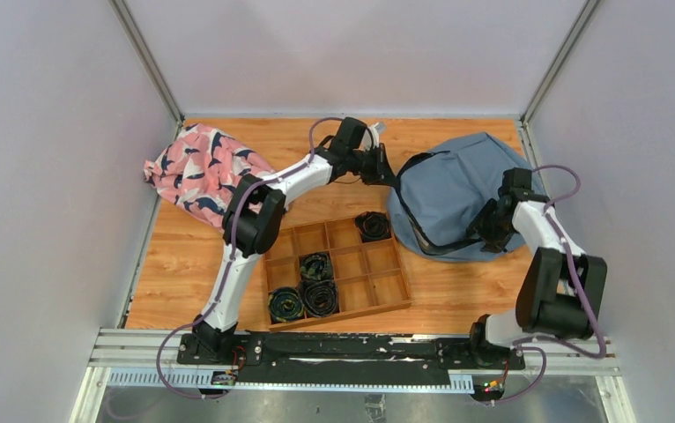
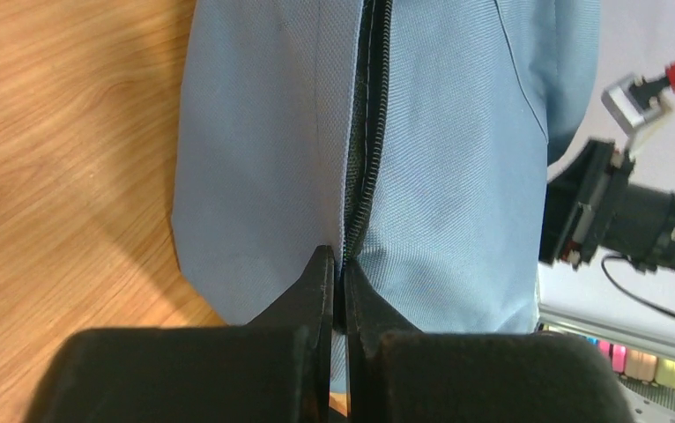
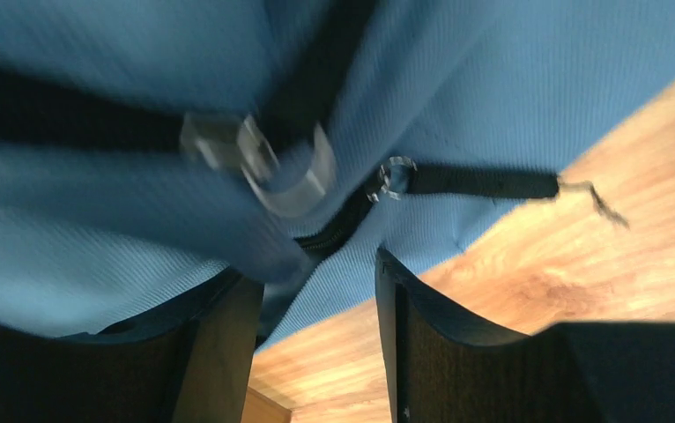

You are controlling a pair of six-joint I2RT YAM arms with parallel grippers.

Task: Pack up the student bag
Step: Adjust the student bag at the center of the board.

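Surface (image 1: pixel 184 264): orange-brown wood grain, mid-frame in the top view.
Room: pale grey walls (image 1: pixel 343 53) on three sides.
Student bag (image 1: pixel 457 189): slumped right of centre, beside the wooden tray (image 1: pixel 385 289).
Pink cloth (image 1: pixel 197 167): upper left.
My left end effector (image 2: pixel 338 275): pinched closed on the bag's zipper seam.
My right end effector (image 3: pixel 315 269): fingers spread, blurred blue fabric between them.

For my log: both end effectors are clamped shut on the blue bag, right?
No. The left end effector is shut on the zipper seam of the student bag, but the right wrist view shows the right end effector open, its fingers apart.
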